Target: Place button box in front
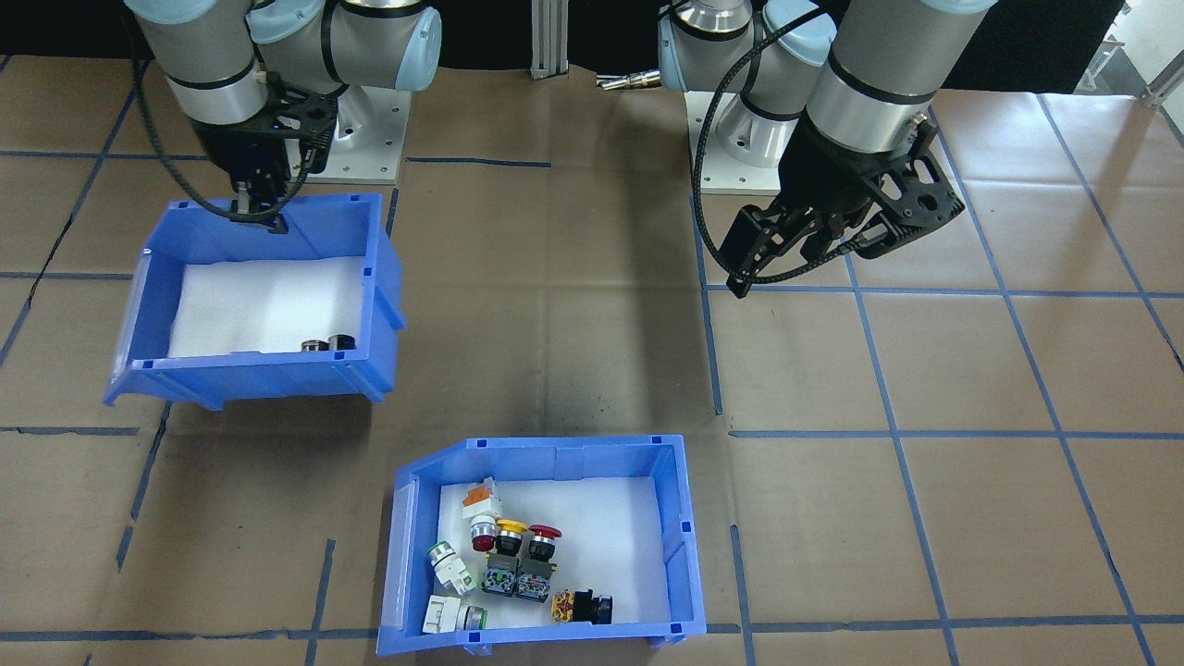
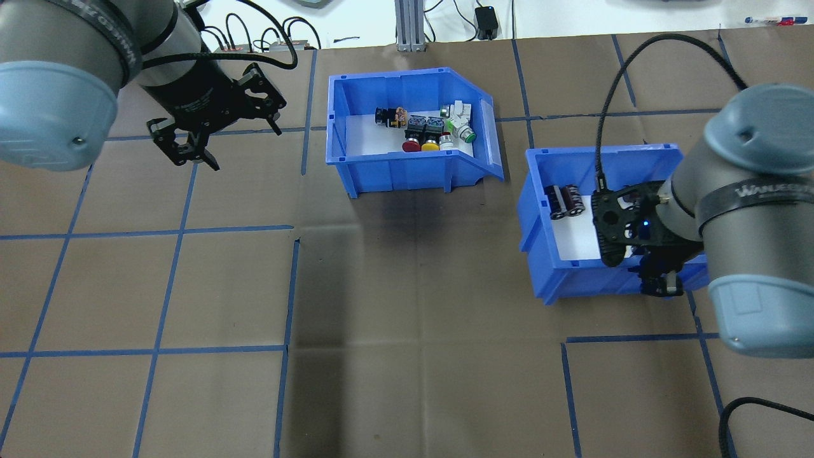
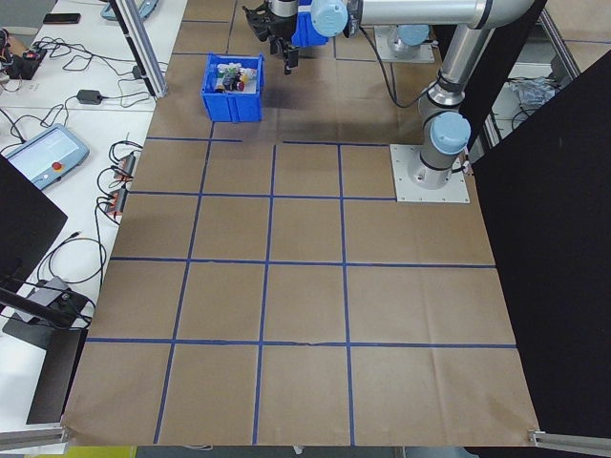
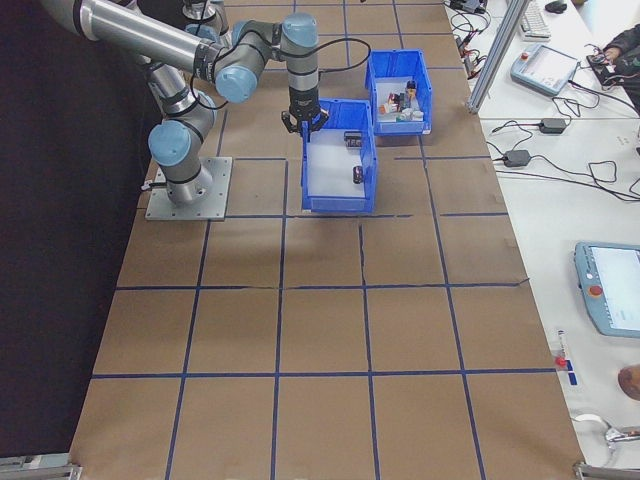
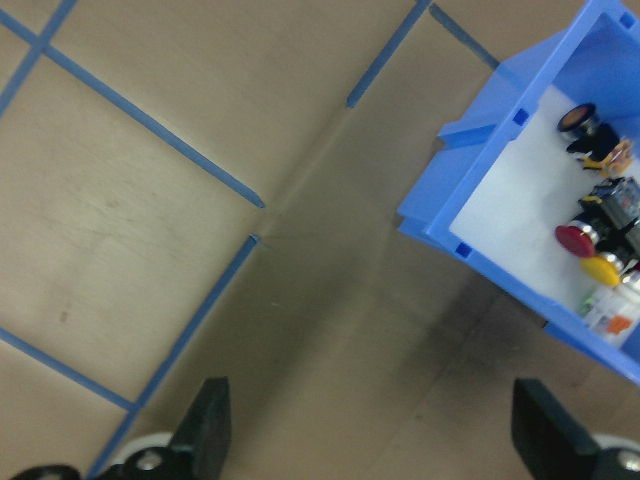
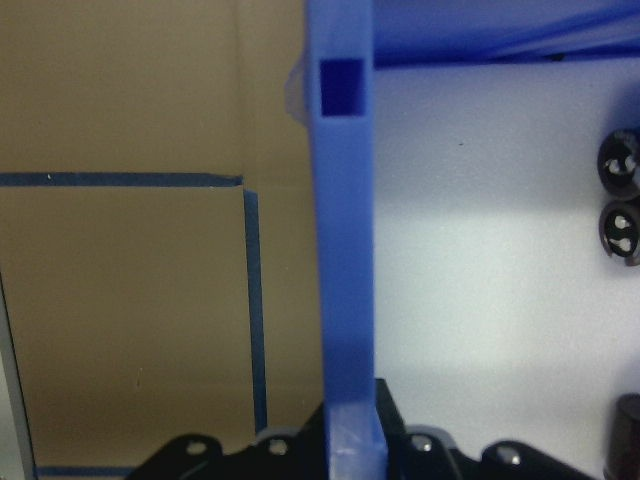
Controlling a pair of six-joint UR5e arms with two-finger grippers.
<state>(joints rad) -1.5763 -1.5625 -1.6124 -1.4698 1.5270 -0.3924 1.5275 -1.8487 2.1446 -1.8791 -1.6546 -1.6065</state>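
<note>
The button box [image 1: 555, 458] [image 2: 394, 172], a blue bin with a white liner holding red, yellow, green and white push-buttons, sits on the table's far side from the robot. My left gripper [image 2: 191, 152] hangs open over bare paper to the box's left; its wrist view shows the box's corner [image 5: 500, 150] at the upper right. My right gripper [image 2: 661, 280] is shut on the wall of a second blue bin [image 2: 534, 216]. That wall [image 6: 345, 250] runs between its fingers.
The second bin holds a few black cylindrical parts [image 2: 563, 202] on white foam. Blue tape lines grid the brown paper. An aluminium post [image 2: 410, 25] and cables stand beyond the far edge. The arm bases [image 1: 370, 139] stand on the robot's side.
</note>
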